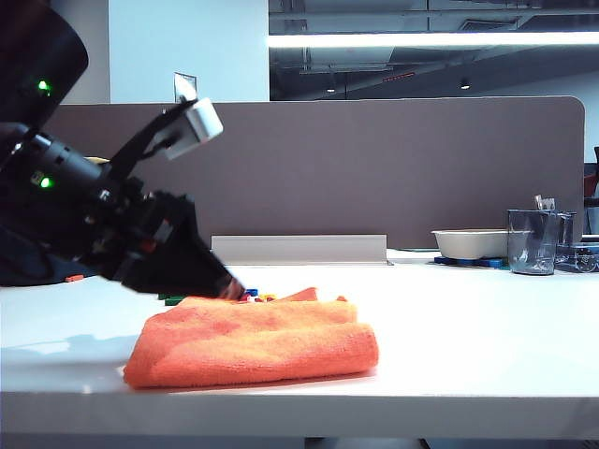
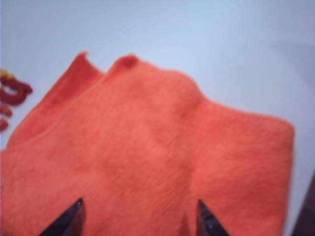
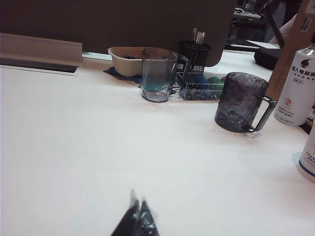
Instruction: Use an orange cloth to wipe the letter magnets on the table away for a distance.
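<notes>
Table (image 1: 468,327): wide, smooth and white, a pale flat front edge across the bottom of the exterior view, light glaring off the top.
Orange cloth (image 1: 253,341): folded thick and fuzzy, lying flat near the front edge, left of centre.
Letter magnets (image 1: 251,295): a small coloured cluster just behind the cloth's far edge; the left wrist view catches red and yellow pieces (image 2: 12,93) beside the cloth's corner, blurred.
Left gripper (image 1: 225,285): coming in low from the left, tip at the cloth's rear edge by the magnets; in its wrist view the 2 dark fingertips (image 2: 69,221) stand wide apart over the orange cloth (image 2: 157,157), nothing between them.
Right gripper (image 3: 138,216): hanging above bare white table (image 3: 74,147), fingertips pressed together, holding nothing.
Divider panel (image 1: 374,168): grey-brown, rounded corner, standing behind the table.
Room: pale wall at left, dark ceiling with 1 bright light strip (image 1: 430,39).
Far right of table: cream bowl (image 1: 471,243) and clear grey cup (image 1: 533,241); the right wrist view adds a textured dark mug (image 3: 241,102) and a white bottle (image 3: 298,88).
</notes>
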Motion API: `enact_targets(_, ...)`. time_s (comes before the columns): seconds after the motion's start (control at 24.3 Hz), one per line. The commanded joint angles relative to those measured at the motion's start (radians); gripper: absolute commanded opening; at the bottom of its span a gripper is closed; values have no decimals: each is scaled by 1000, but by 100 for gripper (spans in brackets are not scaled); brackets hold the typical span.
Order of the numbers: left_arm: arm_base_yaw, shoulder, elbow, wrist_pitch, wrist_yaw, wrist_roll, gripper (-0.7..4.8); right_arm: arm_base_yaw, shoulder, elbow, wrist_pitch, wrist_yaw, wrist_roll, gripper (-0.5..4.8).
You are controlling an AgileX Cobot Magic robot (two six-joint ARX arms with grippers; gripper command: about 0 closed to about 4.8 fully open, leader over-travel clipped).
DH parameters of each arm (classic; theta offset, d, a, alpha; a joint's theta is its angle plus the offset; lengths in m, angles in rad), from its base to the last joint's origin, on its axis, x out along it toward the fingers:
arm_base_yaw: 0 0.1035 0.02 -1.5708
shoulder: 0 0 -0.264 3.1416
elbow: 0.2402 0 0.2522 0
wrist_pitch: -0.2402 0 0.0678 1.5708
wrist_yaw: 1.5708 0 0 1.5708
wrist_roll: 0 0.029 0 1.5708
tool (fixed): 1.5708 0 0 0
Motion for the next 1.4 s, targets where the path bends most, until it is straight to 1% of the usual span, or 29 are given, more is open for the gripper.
enact_targets(0.04,-1,29,3,-14,-43,5,279,0,-9,0,11,2,2,-1)
enact_targets(0.37,-1,139,31,-16,-39,3,274,0,-9,0,11,2,2,-1)
enact_targets(0.45,-2,145,46,-15,-32,3,225,0,-9,0,11,2,2,-1)
enact_targets(0.49,-2,146,55,-14,-32,3,183,0,-9,0,11,2,2,-1)
enact_targets(0.53,-2,146,80,-14,-32,3,76,0,-9,0,11,2,2,-1)
enact_targets(0.58,-2,146,108,-14,-32,3,21,0,-9,0,11,2,2,-1)
enact_targets(0.62,-2,147,127,-14,-32,3,14,0,-9,0,11,2,2,-1)
enact_targets(0.66,-4,147,162,-14,-32,3,-6,0,-9,0,11,2,2,-1)
enact_targets(0.74,-10,147,193,-14,-35,3,-6,0,-9,0,11,2,2,-1)
enact_targets(0.82,-33,150,267,-14,-34,3,-6,0,-9,0,11,2,2,-1)
enact_targets(0.9,-45,158,301,-14,-35,3,-6,0,-9,0,11,2,2,-1)
enact_targets(1.15,-70,265,420,-14,-44,3,-6,0,-9,0,11,2,2,-1)
enact_targets(1.19,-71,317,463,-15,-69,3,-6,0,-9,0,11,2,2,-1)
enact_targets(1.23,-71,336,477,-14,-79,3,-6,0,-9,0,11,2,2,-1)
enact_targets(1.4,-70,426,546,-13,-180,11,-6,0,-9,0,11,2,2,-1)
